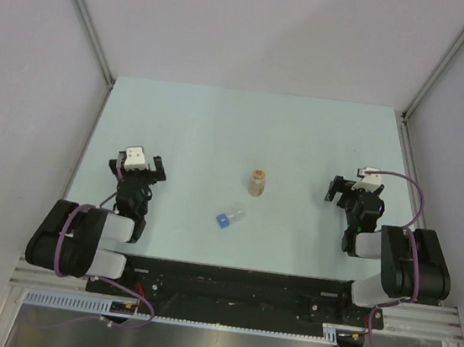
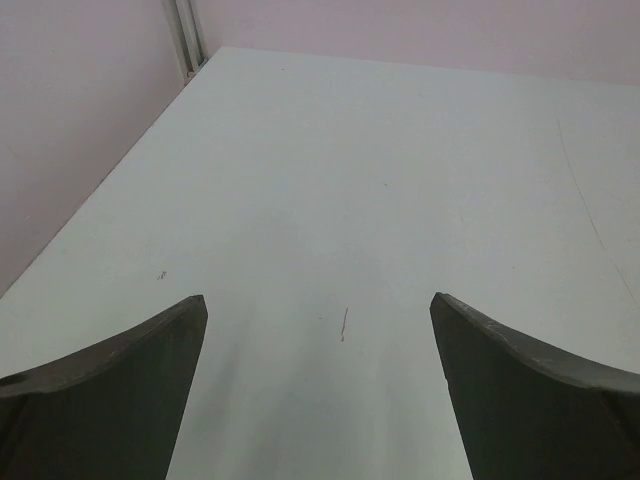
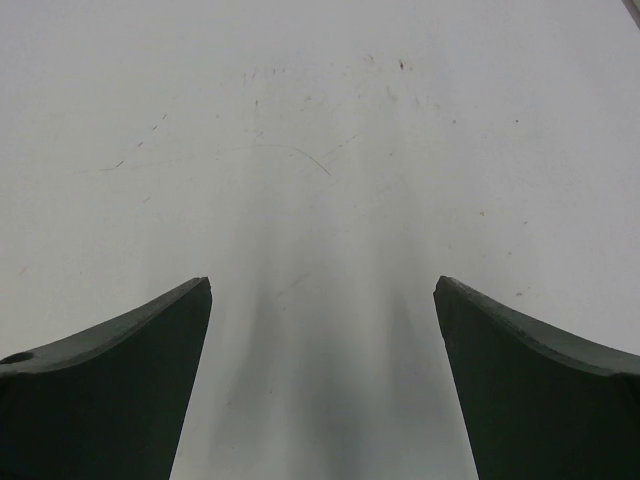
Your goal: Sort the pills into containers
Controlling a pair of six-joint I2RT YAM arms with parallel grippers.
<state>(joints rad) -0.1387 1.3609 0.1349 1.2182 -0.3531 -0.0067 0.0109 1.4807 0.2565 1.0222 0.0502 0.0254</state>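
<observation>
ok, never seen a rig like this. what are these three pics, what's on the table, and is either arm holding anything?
Two robot arms are bolted at the near edge of a pale table. The overhead picture looks down from above and behind them, with the left gripper and the right gripper out to either side. The other two pictures come from a camera on each wrist. The dark wedges at the bottom are that gripper's own fingers, spread wide with only bare table between them. Between the arms, a small orange-tan jar stands upright. Nearer the bases, a clear vial with a blue cap lies on its side. Both grippers are open and hold nothing. No loose pills can be made out at this size.
</observation>
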